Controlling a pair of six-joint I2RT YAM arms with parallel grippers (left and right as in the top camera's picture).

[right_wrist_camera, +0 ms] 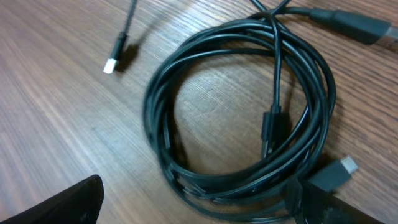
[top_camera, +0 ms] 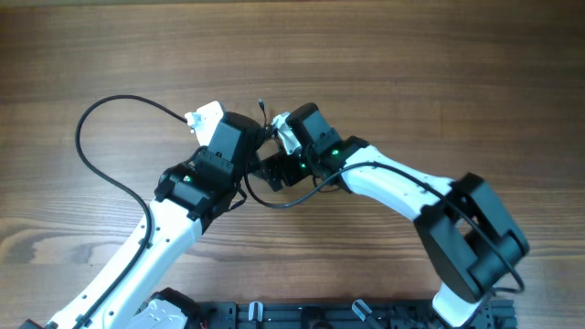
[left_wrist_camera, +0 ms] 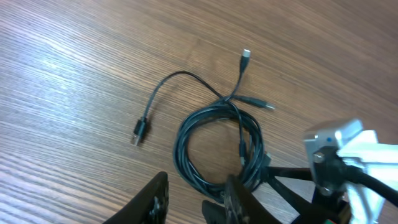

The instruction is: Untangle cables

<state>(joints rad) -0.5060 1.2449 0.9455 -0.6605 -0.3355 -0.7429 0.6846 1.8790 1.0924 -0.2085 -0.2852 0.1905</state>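
While left tool (left_wrist_camera: 197, 186) and right tool (right_wrist_camera: 193, 202) stand spread | cables (right_wrist_camera: 158, 124): one coil | plugs (left_wrist_camera: 140, 130): four

Wood-grain table (top_camera: 439, 73) carrying the cables (left_wrist_camera: 252, 146), a black coiled tangle lying flat. Loose strands leave the coil, their plug ends (left_wrist_camera: 139, 130) resting on the wood.

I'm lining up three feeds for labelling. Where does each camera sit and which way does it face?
Overhead: above the table, looking straight down; left arm and right arm show.
Left wrist: on its arm, looking down at the coiled cables; left gripper at bottom edge.
Right wrist: close above the coiled cables; right gripper fingers in bottom corners.
Shared: both wrist views show those cables.
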